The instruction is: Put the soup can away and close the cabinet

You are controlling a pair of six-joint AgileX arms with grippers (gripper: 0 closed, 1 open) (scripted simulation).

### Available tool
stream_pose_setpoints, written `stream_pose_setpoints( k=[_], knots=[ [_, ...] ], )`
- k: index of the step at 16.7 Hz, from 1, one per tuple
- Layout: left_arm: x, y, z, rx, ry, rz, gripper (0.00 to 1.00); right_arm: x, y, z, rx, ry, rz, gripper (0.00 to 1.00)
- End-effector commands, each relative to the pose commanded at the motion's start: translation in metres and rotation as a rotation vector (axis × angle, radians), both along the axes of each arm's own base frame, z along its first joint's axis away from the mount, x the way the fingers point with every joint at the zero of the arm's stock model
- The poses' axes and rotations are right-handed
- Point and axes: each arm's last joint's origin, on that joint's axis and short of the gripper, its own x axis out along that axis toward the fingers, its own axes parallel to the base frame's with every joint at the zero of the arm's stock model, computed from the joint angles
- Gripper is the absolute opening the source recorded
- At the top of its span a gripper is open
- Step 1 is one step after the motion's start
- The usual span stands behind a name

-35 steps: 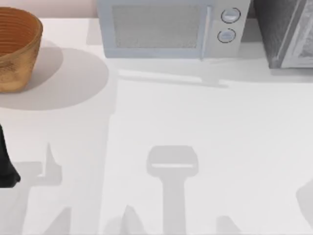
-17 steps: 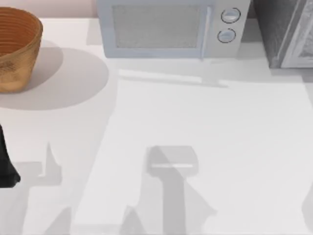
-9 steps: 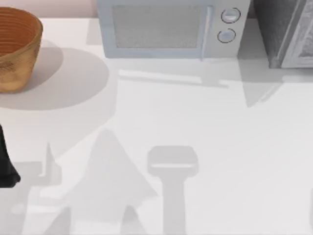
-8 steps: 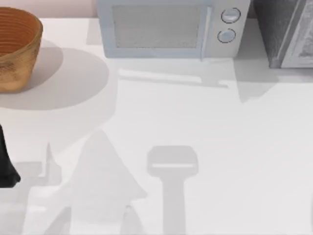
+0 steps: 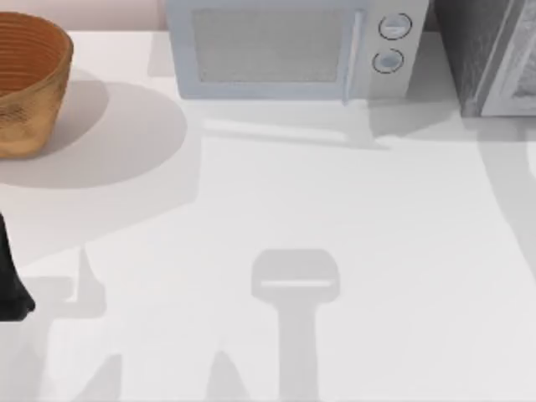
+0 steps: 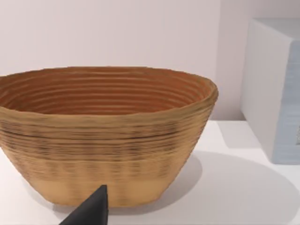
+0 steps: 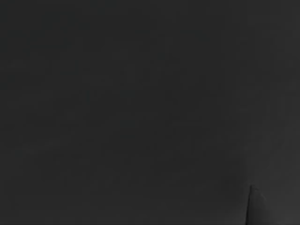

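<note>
The cabinet [image 5: 484, 55] stands at the table's back right corner, dark grey and speckled, with its lighter grey framed door [image 5: 521, 71] at the top view's right edge. I cannot tell how far the door stands open. The soup can is out of view. My left arm [image 5: 10, 280] is parked at the table's left edge, and one dark fingertip [image 6: 93, 208] of it points at the basket in the left wrist view. The right wrist view is dark.
A woven brown basket [image 5: 29, 79] [image 6: 105, 136] sits at the back left. A light grey microwave [image 5: 289, 48] with two round knobs stands at the back middle, beside the cabinet. The white table [image 5: 335, 209] stretches in front of them.
Only shadows have shifted on the table: the large one at the front left has gone and a broad one now falls along the right edge. The left arm, basket, microwave and cabinet stay put.
</note>
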Motion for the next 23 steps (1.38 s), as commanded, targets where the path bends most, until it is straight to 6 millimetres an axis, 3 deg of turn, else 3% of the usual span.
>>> stream_pose_setpoints(
  k=[3,7,13,23],
  knots=[
    [0.0,0.0,0.0,0.0,0.0,0.0,1.0,-0.013,0.036,-0.002,-0.001,0.005,0.009,1.0],
    [0.0,0.0,0.0,0.0,0.0,0.0,1.0,-0.022,0.057,-0.008,-0.012,0.027,0.019,1.0],
    [0.0,0.0,0.0,0.0,0.0,0.0,1.0,-0.028,0.05,-0.003,-0.013,0.01,-0.011,1.0],
    [0.0,0.0,0.0,0.0,0.0,0.0,1.0,0.008,0.05,-0.002,-0.012,0.009,-0.011,1.0]
  ],
)
